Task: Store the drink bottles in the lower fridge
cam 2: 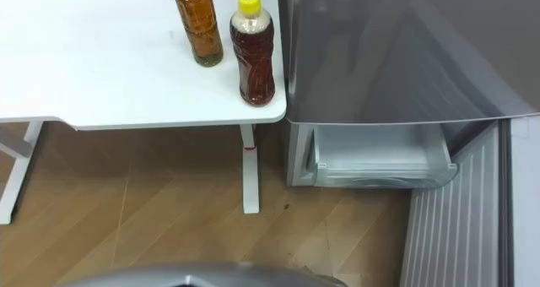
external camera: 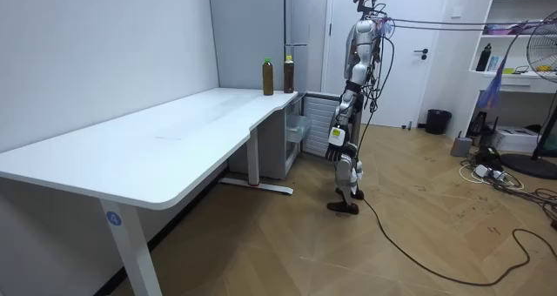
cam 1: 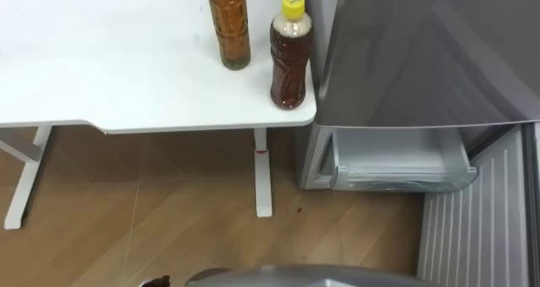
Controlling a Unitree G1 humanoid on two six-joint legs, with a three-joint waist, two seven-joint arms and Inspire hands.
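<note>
Drinks for the fridge are both on the white surface [cam 1: 126, 76]: an amber bottle [cam 1: 229, 25] at the upper middle of the eye views and, just beside it toward the right and a little lower in the frame, a yellow-capped bottle [cam 1: 291, 59] with darker liquid. Both are upright, and the yellow-capped one stands close to the surface's rounded corner. We see the grey fridge [cam 1: 422, 51] filling the upper right of the frame, right next to that corner. At its foot, right of centre, a pale drawer [cam 1: 396, 165] is pulled out, and a ribbed pale panel [cam 1: 472, 228] runs down the lower right. Wooden floor [cam 1: 169, 219] takes up the lower left. In the room view the robot stands upright in the upper middle of the frame, facing the fridge and the far end of the surface. Its left hand [external camera: 339, 144] hangs low at its side, well apart from both bottles. We cannot tell how far that hand is open, and we see nothing carried in it
</note>
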